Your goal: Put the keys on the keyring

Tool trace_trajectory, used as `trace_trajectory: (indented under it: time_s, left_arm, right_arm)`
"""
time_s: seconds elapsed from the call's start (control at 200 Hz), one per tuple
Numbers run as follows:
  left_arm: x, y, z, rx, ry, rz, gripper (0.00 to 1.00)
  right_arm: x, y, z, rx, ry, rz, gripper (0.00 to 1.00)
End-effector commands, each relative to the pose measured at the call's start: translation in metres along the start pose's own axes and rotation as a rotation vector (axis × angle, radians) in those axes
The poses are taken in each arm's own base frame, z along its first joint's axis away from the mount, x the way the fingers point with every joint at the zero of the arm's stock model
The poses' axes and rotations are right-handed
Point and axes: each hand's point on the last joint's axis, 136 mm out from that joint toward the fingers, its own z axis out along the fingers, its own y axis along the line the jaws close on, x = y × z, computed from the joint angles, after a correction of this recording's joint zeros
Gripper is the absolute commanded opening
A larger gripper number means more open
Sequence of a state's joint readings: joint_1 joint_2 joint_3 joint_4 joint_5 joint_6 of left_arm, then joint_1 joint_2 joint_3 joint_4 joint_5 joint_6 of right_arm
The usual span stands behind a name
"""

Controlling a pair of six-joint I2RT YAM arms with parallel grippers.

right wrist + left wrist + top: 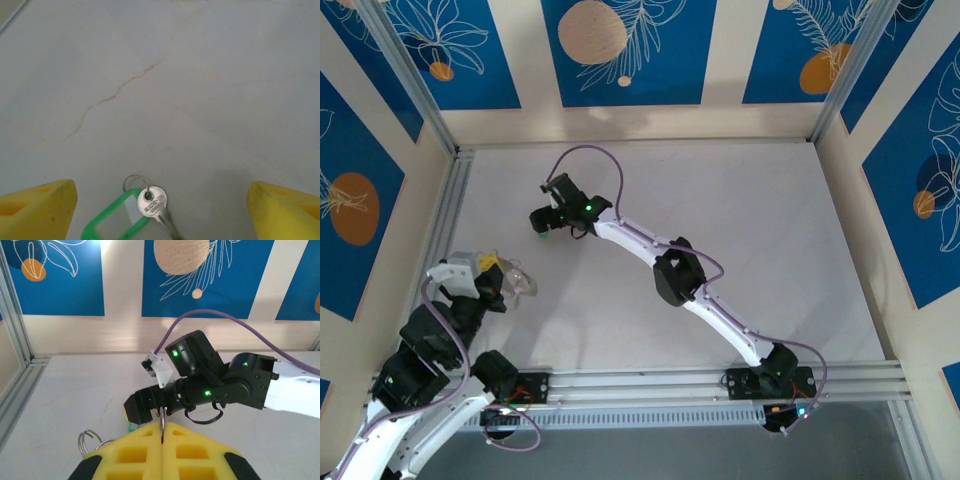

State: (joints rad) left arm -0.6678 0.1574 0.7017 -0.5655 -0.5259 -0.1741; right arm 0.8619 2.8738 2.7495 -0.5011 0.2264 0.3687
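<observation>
Right now the key [151, 201] lies flat on the table [200, 75], silver head up-frame, shank running off the bottom edge of the right wrist view. A small ring [134, 180] through its hole links it to a green tag [116, 222] lying against its left side.

Right gripper [161, 210] hovers over it, jaws spread wide with one on each side, nothing held. So the step looks like pre-grasp on the key.

Keyring [88, 440]: thin silver wire loops show just left of the left gripper [163, 432], and a bit of wire sticks up from the seam between its fingers [135, 455]. That gripper is clenched on the keyring, raised at the near left, well apart from the key.

Next move, as I read it:
- drop the right gripper and pinch the key by head or shank, not the tag
- flat thin metal on a smooth table, so it may slide or slip out
- then carry it to the keyring; where the wire opens I can't tell
</observation>
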Motion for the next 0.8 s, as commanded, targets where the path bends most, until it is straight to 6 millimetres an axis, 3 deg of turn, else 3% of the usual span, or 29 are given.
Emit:
trace_trajectory:
  time_s: [0.0,0.28,0.405,0.555,0.795]
  left_arm:
    - [-0.029,0.011,-0.016,-0.029,-0.095,-0.01,0.0]
    - [-0.039,0.022,-0.035,-0.034,-0.157,-0.011,0.0]
    - [-0.045,0.026,-0.046,-0.025,-0.197,-0.028,0.0]
    - [-0.049,0.029,-0.055,-0.021,-0.198,-0.02,0.0]
    - [-0.059,0.018,-0.056,0.042,-0.235,-0.021,0.0]
  right_arm:
    - [-0.021,-0.001,-0.007,0.03,-0.069,0.026,0.87]
    - [-0.009,0.001,-0.007,0.007,-0.013,0.08,0.84]
    - [0.007,0.012,0.0,0.023,0.007,0.065,0.82]
    - [0.019,0.009,0.003,0.077,0.028,0.05,0.81]
    - [0.039,0.006,0.012,0.157,0.041,-0.005,0.79]
